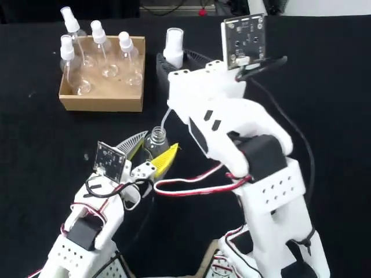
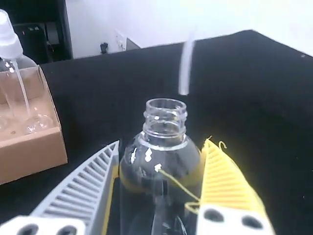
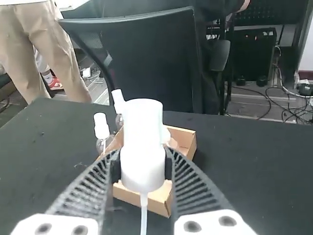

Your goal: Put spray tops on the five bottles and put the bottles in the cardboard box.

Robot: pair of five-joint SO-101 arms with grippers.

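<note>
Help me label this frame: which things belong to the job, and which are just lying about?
Job: open bottle in left claw; spray top in right claw; box; four capped bottles in it.
Lying about: chair and floor cables behind the table.

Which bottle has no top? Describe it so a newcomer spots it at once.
On the black table, find the box at the far left, holding four capped bottles. Nearer the front and right of it, the grey-and-yellow left claw grips one clear bottle. Unlike the boxed ones, its neck is open.
</note>
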